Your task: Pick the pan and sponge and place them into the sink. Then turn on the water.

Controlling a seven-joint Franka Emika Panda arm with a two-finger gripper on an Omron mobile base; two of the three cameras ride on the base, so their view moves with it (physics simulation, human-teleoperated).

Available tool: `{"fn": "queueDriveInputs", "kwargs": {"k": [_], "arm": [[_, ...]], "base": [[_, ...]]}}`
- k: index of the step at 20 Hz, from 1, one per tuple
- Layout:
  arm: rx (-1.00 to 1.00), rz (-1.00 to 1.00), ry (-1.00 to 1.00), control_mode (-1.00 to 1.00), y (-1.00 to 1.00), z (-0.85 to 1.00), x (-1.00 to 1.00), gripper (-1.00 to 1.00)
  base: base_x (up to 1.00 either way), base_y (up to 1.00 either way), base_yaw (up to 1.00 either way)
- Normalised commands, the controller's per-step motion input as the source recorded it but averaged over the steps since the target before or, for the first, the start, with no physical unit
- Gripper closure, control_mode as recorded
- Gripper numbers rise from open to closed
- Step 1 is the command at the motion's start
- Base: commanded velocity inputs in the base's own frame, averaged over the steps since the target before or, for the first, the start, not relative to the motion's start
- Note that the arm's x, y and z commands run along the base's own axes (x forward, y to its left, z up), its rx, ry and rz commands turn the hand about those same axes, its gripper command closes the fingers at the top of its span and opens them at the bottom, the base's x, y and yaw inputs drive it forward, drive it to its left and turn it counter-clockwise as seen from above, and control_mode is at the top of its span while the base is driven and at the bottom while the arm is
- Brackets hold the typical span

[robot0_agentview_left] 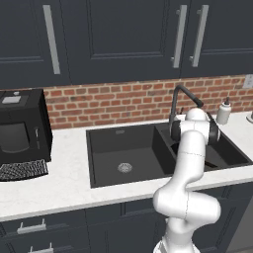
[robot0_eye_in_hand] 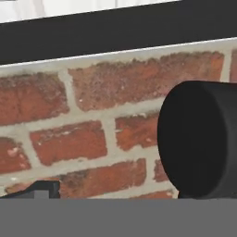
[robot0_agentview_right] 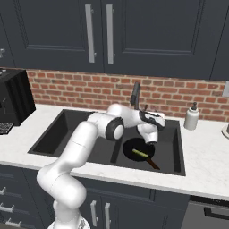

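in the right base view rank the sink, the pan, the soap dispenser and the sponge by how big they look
1. Sink, by far the largest.
2. Pan, in the right basin.
3. Soap dispenser, on the counter behind.
4. Sponge, a small strip in the pan.

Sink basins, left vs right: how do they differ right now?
Size: the left basin is wider; the right basin is narrower.
Contents: the left basin holds nothing but its round silver drain; the right basin holds the pan, with the sponge lying in it.
The arm reaches over the right basin, not the left.
Shared: both are matte black and part of one sink set into the white counter.
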Motion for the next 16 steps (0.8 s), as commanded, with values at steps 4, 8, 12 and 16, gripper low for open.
{"fn": "queueDriveInputs", "kwargs": {"k": [4,8,12,16], "arm": [[0.17,-0.07,0.14,-1.00,-0.71,0.06,0.48,-1.00],[0.18,-0.12,0.22,-1.00,-0.76,0.08,0.62,-1.00],[0.19,-0.08,0.19,-1.00,-0.80,0.11,0.35,-1.00],[0.27,-0.01,0.03,-1.00,-0.89,0.34,0.03,-1.00]], "base": [[0.00,0.00,0.00],[0.00,0.00,0.00],[0.00,0.00,0.00],[0.00,0.00,0.00]]}}
